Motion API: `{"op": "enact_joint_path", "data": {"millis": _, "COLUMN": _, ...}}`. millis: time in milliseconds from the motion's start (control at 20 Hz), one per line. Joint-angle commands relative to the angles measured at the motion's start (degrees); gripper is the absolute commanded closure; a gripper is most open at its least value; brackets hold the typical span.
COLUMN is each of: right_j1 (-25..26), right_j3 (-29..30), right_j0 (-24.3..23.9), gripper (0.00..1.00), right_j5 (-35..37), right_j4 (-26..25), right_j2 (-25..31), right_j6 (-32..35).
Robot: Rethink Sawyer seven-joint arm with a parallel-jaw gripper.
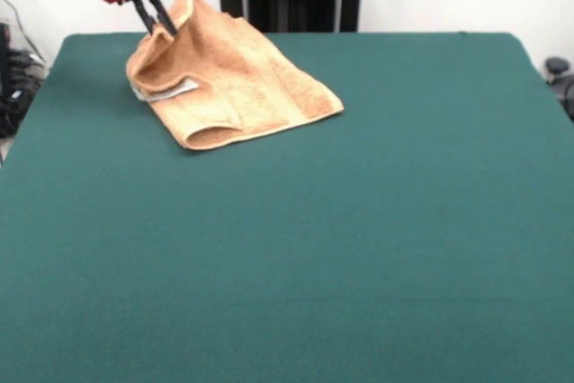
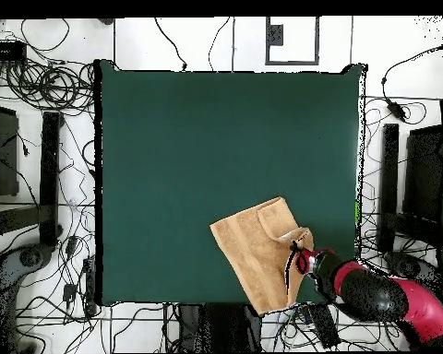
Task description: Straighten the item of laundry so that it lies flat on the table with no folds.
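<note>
One red and black gripper (image 1: 160,17) shows at the upper left of the front view, its red housing against the top edge and two thin dark fingers (image 1: 143,13) slanting down to the right. The fingers are pressed together on a raised edge of the orange-tan terry towel (image 1: 238,78), pinching the cloth and holding that part up off the dark green felt-like table top (image 1: 359,239).

Right of the gripper, the towel slopes down from the pinched peak and spreads toward the middle of the frame, ending in a corner that lies flat on the green cloth. Its lower left part is folded over on itself, with a rounded roll along the near edge and a small white label (image 1: 170,90) showing on the left side just under the lifted part.

Seen from overhead, the towel (image 2: 257,253) lies in the lower right part of the table (image 2: 188,138), close to the bottom edge, with a narrower flap folded over at its upper right. Just right of it the gripper (image 2: 299,255) meets the towel's right edge, and the red and black arm (image 2: 391,302) runs off toward the lower right corner.
</note>
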Motion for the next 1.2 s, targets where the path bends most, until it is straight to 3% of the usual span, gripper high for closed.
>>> {"op": "enact_joint_path", "data": {"millis": 50, "right_j1": -1.57, "right_j3": -2.68, "right_j0": 0.12, "gripper": 1.00, "right_j5": 9.70, "right_j4": -0.34, "right_j2": 4.64, "right_j6": -15.35}}
{"op": "enact_joint_path", "data": {"millis": 350, "right_j1": -2.61, "right_j3": -4.61, "right_j0": -3.42, "gripper": 1.00, "right_j5": 18.22, "right_j4": 2.09, "right_j2": 6.58, "right_j6": -19.79}}
{"op": "enact_joint_path", "data": {"millis": 600, "right_j1": -0.73, "right_j3": -6.70, "right_j0": -6.15, "gripper": 1.00, "right_j5": 21.51, "right_j4": 1.10, "right_j2": 7.16, "right_j6": -22.19}}
{"op": "enact_joint_path", "data": {"millis": 1200, "right_j1": 7.96, "right_j3": -11.97, "right_j0": -9.96, "gripper": 1.00, "right_j5": 25.91, "right_j4": 0.36, "right_j2": 4.99, "right_j6": -26.82}}
